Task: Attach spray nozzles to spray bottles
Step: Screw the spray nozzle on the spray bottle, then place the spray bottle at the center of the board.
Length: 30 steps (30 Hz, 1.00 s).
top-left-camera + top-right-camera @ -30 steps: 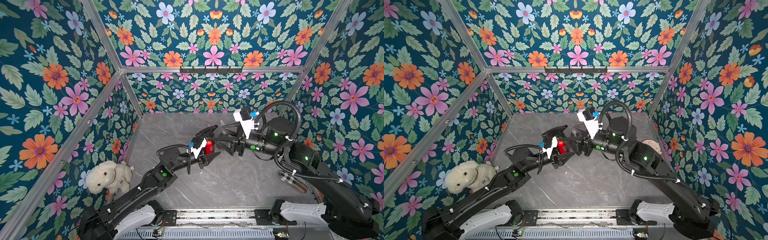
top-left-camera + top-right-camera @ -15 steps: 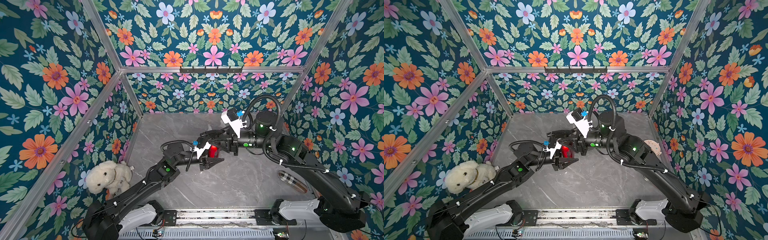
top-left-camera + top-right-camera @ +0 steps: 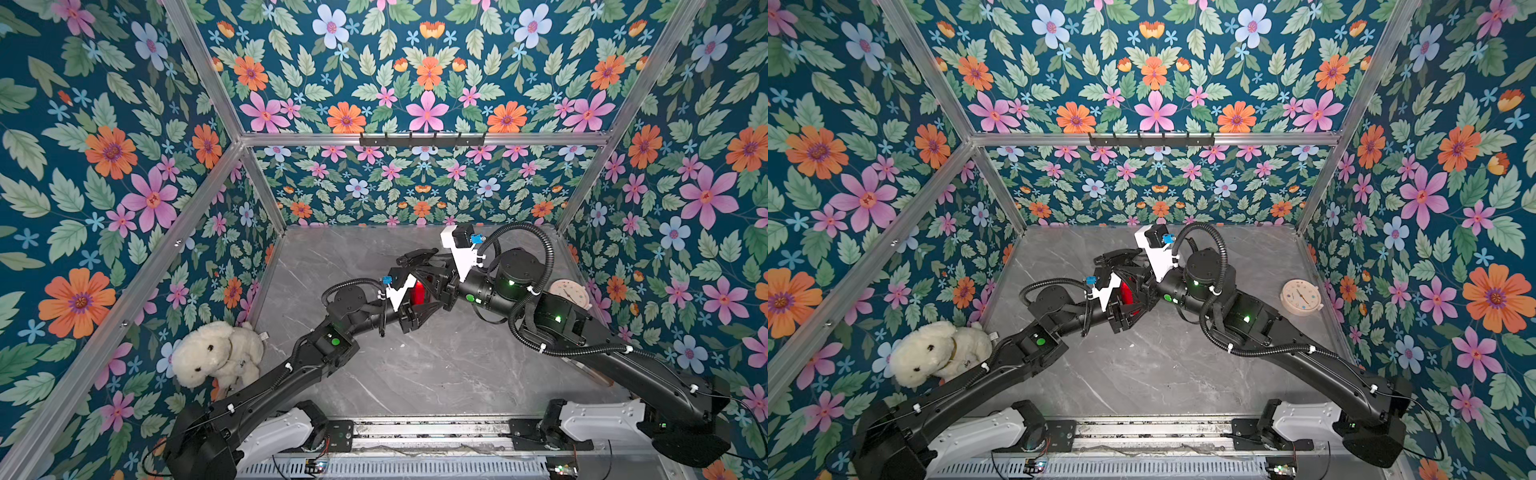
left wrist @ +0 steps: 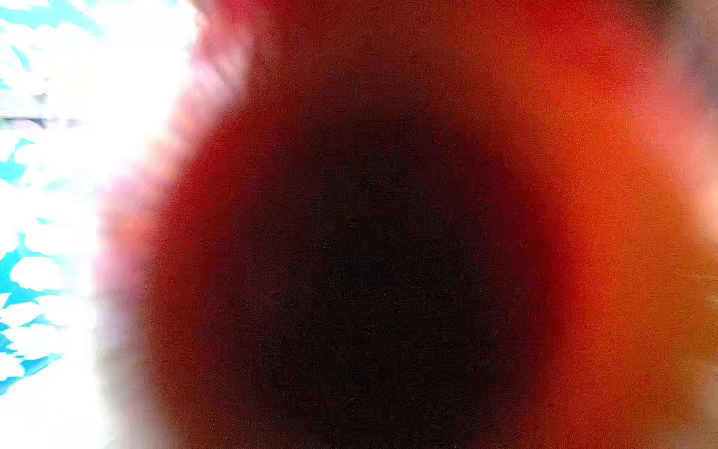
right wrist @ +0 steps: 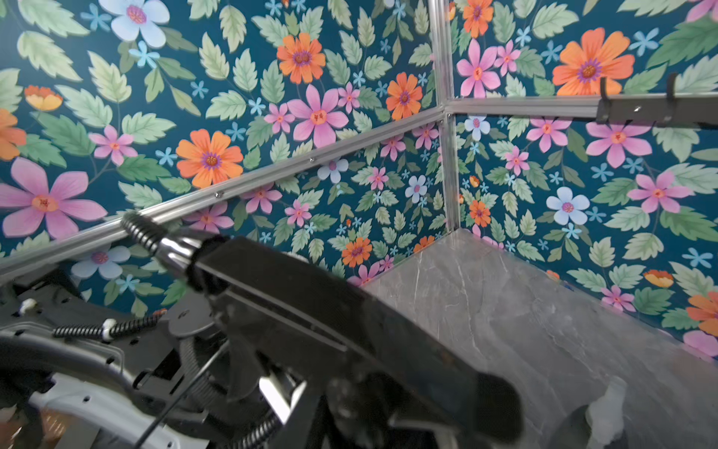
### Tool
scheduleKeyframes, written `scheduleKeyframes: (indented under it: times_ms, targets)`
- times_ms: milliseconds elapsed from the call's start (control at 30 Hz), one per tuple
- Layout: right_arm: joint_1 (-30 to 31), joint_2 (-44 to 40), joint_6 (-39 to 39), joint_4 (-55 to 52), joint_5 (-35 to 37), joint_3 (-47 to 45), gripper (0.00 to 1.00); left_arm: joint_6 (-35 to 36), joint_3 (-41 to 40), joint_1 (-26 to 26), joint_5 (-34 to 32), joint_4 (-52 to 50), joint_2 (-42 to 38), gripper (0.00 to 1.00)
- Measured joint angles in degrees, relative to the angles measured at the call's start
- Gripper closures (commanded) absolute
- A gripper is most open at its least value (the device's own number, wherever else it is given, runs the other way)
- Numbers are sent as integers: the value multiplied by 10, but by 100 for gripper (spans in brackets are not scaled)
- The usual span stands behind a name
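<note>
The grey marbled worktop (image 3: 415,374) is enclosed by floral walls (image 3: 124,166). Both arms are stretched inward from the near corners and are seen meeting above its middle. The left arm (image 3: 324,349) is held low and nearly flat. The right arm (image 3: 582,332) is raised at the elbow and angled down towards it, with a cable looped over the wrist.

The left end effector (image 3: 422,308) and the right end effector (image 3: 431,277) are set tip to tip and overlap in both top views. The width of neither pair of jaws can be told, nor can it be told which of them is gripping.

A white plush bear (image 3: 216,357) is seen well to the left of the left end effector, against the wall beside that arm. A round pale dial (image 3: 1301,297) lies well to the right of the right end effector. It is shown whole in a top view, while in a top view the dial (image 3: 569,289) is half covered by the right arm.

The red bottle (image 3: 417,291) is found between the two end effectors, touching or nearly touching both. The left wrist view is filled by its red blur (image 4: 582,194), so no fingers are shown there.

In the right wrist view a black finger (image 5: 349,318) is seen crossing the picture. Near its tip a blurred grey bottle (image 5: 571,431) capped by a whitish nozzle (image 5: 606,404) is seen standing on the worktop. That pair cannot be made out in the top views.
</note>
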Motion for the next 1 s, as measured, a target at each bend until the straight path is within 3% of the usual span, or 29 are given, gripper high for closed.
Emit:
scheduleKeyframes:
  times_ms: [33, 67, 633, 833, 1000]
  targets:
    - [0, -1, 2, 1, 1, -2, 92, 0, -1, 0, -6, 0, 0, 2]
    - [0, -3, 3, 2, 3, -4, 92, 0, -2, -1, -11, 2, -1, 0]
    - [-48, -80, 14, 24, 28, -86, 95, -18, -41, -1, -129, 0, -5, 0]
    - [-76, -118, 6, 36, 79, -159, 94, -34, -83, 1, -173, -21, -47, 0]
    - [-80, -117, 12, 103, 112, -299, 94, -46, -111, 0, -203, -56, -129, 0]
